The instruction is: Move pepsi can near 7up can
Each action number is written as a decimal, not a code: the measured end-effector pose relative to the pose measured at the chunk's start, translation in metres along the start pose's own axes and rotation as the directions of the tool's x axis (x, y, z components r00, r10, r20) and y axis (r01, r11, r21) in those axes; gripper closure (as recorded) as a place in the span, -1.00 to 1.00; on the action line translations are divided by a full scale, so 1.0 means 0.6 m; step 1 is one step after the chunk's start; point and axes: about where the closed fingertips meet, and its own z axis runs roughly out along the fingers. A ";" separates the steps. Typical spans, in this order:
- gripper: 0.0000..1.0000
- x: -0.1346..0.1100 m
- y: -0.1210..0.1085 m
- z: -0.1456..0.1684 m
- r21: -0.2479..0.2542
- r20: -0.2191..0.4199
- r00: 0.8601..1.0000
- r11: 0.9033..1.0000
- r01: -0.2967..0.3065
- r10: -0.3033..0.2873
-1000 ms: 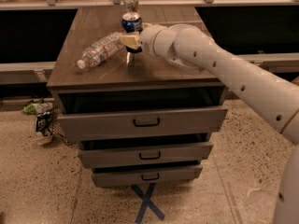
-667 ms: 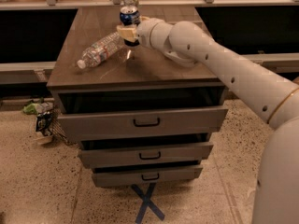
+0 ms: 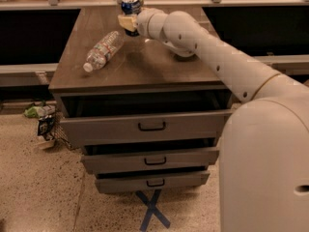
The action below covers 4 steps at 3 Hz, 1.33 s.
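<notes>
The pepsi can, dark blue with a silver top, is held upright just above the far part of the brown cabinet top. My gripper is at the can's lower part and is shut on it, with the white arm reaching in from the right. The 7up can shows in part just behind the pepsi can, to its right.
A clear plastic bottle lies on its side at the left of the top. The top drawer below stands slightly open. A metal rail runs behind the cabinet. Litter lies on the floor at left, and blue tape marks the floor.
My gripper has carried the pepsi can away from the bottle toward the far edge of the top, up to where the pale can stood. The bottle has shifted and turned a little.
</notes>
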 end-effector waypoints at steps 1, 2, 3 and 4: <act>1.00 0.007 -0.012 0.031 0.056 -0.017 0.999 0.998 -0.028 0.029; 1.00 0.032 -0.021 0.055 0.140 -0.042 0.997 0.989 -0.058 0.064; 1.00 0.051 -0.027 0.074 0.193 -0.051 0.995 0.978 -0.080 0.091; 0.66 0.057 -0.041 0.088 0.220 -0.040 0.995 0.973 -0.075 0.086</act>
